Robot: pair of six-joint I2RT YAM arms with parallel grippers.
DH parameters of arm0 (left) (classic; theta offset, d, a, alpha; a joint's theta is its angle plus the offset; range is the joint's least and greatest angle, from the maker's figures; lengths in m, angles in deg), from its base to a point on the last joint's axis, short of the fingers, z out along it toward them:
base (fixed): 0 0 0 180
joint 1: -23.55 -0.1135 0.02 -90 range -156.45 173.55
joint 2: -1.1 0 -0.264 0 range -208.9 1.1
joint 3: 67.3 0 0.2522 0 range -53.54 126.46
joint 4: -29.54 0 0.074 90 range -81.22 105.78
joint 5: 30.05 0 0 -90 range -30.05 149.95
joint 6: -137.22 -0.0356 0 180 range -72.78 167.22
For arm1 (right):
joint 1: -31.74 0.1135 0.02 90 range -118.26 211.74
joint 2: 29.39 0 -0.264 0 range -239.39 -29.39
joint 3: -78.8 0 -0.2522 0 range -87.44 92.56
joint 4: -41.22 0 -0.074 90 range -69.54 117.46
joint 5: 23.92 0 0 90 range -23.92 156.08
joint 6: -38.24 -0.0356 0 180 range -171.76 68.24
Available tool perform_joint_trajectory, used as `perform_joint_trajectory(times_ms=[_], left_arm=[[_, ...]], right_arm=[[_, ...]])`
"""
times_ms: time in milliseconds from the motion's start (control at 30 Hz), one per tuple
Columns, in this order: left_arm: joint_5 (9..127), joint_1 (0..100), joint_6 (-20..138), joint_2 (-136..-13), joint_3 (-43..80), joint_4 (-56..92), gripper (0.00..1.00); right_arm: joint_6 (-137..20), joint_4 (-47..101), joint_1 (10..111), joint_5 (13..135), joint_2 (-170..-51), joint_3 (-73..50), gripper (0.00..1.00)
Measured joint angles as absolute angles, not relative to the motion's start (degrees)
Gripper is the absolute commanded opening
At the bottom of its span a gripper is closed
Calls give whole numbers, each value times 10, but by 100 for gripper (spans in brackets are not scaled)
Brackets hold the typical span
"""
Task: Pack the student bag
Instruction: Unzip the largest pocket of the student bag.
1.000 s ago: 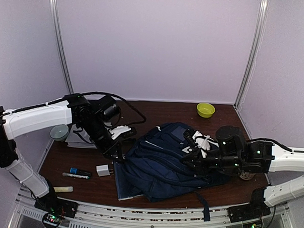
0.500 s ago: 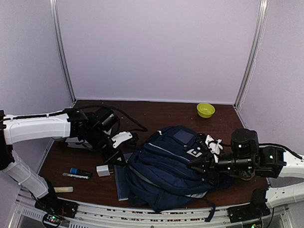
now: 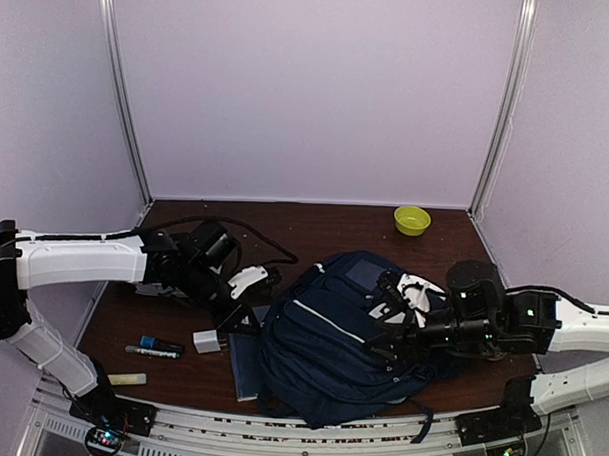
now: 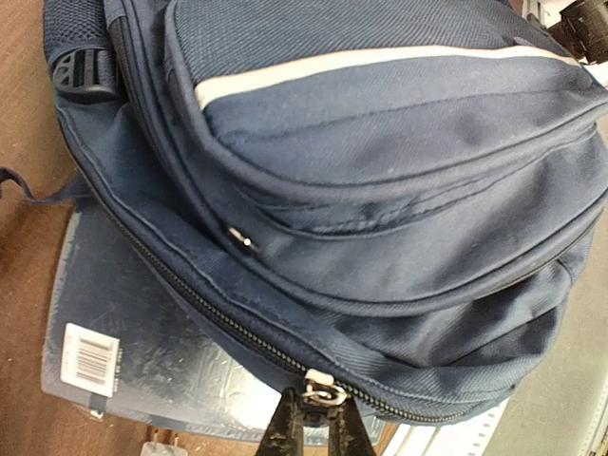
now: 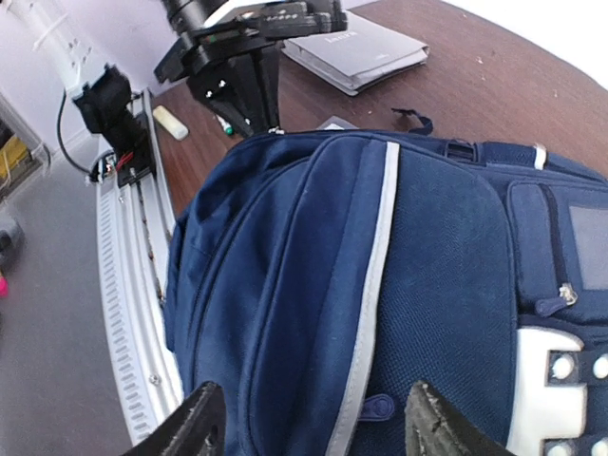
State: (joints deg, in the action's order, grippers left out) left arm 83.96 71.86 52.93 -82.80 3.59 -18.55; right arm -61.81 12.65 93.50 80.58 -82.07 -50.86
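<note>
Right fingers [image 5: 193, 425] newly apart over bag [image 3: 331, 334]

The navy student bag [image 3: 331, 339], trimmed with white stripes, lay front-up and bulging, its edge overlapping the dark blue book [image 3: 245, 364].

One student bag [image 3: 331, 339], one green bowl [image 3: 412, 220]
</note>
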Motion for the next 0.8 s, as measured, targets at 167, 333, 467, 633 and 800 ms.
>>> perform_joint_trajectory(times_ms=[167, 333, 467, 633, 800], left_arm=[[852, 720, 540, -828, 30, -168, 0], [858, 724, 551, -817, 26, -155, 0], [863, 731, 560, -802, 21, -149, 0], [872, 742, 573, -791, 15, -132, 0], [882, 749, 591, -783, 2, -108, 0]], right_arm=[[-631, 115, 969, 774, -835, -473, 100], [-640, 106, 1011, 728, -868, -411, 100], [-643, 104, 1044, 681, -918, -367, 100], [-667, 106, 1057, 633, -965, -360, 95], [-701, 113, 1062, 612, -1004, -357, 93]])
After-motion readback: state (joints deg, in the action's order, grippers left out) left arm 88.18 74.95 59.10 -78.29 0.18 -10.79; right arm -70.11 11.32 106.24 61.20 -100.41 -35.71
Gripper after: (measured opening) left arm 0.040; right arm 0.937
